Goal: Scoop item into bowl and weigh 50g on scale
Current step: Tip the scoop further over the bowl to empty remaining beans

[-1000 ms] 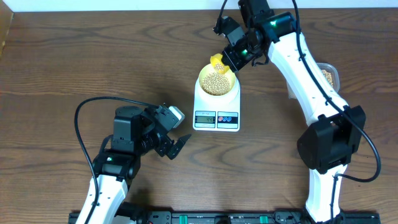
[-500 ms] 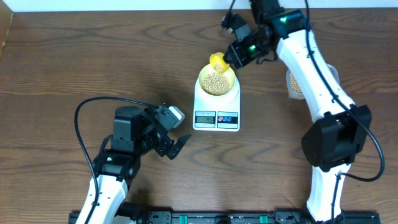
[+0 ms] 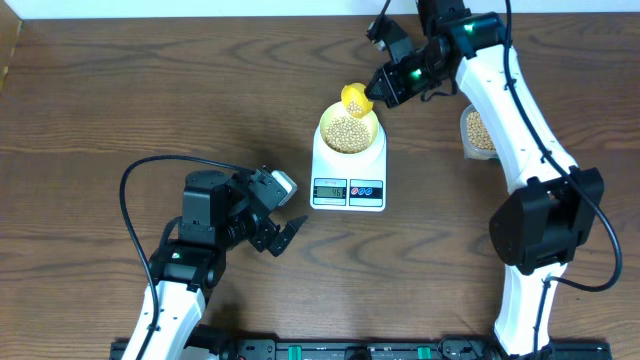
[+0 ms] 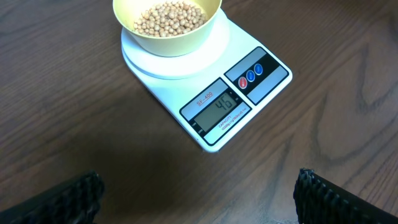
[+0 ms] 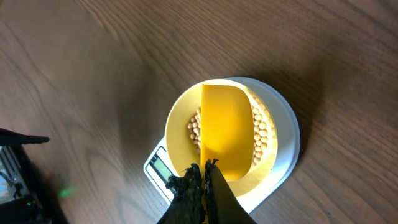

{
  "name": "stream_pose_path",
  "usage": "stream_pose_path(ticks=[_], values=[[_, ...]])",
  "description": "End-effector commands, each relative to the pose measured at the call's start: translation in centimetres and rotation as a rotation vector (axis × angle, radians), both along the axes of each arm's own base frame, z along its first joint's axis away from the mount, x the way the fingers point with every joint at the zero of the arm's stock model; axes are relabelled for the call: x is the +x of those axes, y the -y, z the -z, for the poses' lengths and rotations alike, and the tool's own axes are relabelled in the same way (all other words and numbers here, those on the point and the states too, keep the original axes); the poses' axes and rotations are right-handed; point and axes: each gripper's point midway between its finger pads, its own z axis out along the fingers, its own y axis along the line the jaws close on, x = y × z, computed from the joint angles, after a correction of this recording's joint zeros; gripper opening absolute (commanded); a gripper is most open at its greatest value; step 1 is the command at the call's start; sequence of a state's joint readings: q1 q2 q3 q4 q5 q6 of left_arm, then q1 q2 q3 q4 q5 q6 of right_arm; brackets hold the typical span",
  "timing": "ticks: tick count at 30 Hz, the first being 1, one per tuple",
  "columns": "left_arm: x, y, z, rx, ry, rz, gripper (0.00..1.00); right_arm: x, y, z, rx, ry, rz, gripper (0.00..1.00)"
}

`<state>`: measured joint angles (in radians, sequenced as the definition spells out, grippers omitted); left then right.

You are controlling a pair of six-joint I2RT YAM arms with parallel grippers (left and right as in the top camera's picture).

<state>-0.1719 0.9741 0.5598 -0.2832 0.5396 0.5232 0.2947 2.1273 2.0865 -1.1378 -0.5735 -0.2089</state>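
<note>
The pale yellow-green bowl (image 3: 349, 131) stands on the white scale (image 3: 349, 180), holding many tan beans (image 4: 169, 16). The scale's display (image 4: 222, 104) reads 46. My right gripper (image 3: 378, 92) is shut on the handle of a yellow scoop (image 5: 226, 127) and holds it above the bowl's far rim. In the right wrist view the scoop shows only its back and covers the bowl's middle (image 5: 264, 163). My left gripper (image 3: 285, 235) is open and empty, on the near left of the scale; only its fingertips show in the left wrist view (image 4: 199, 199).
A clear tub of beans (image 3: 476, 131) stands to the right of the scale, partly behind my right arm. A black cable (image 3: 140, 175) loops over the wooden table at the left.
My right gripper has moved slightly right and away from the scale, lifting the yellow scoop at the bowl's far rim. The left arm has not moved.
</note>
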Motion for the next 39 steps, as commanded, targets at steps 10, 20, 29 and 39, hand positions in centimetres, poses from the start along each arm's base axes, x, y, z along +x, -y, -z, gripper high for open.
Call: stream_pose_path(ticks=[10, 20, 29, 39], values=[[0.3, -0.2, -0.6, 0.002, 0.018, -0.012, 0.99, -0.5, -1.5, 0.8, -0.242, 0.133, -0.049, 0.01], [0.3, -0.2, -0.6, 0.002, 0.018, -0.012, 0.99, 0.0, -0.9, 0.7, -0.232, 0.132, -0.035, 0.01], [0.3, -0.2, -0.6, 0.002, 0.018, -0.012, 1.0, -0.5, -1.7, 0.4, -0.179, 0.113, -0.056, 0.01], [0.3, -0.2, -0.6, 0.002, 0.018, -0.012, 0.99, -0.5, -1.6, 0.4, -0.183, 0.121, -0.067, 0.01]])
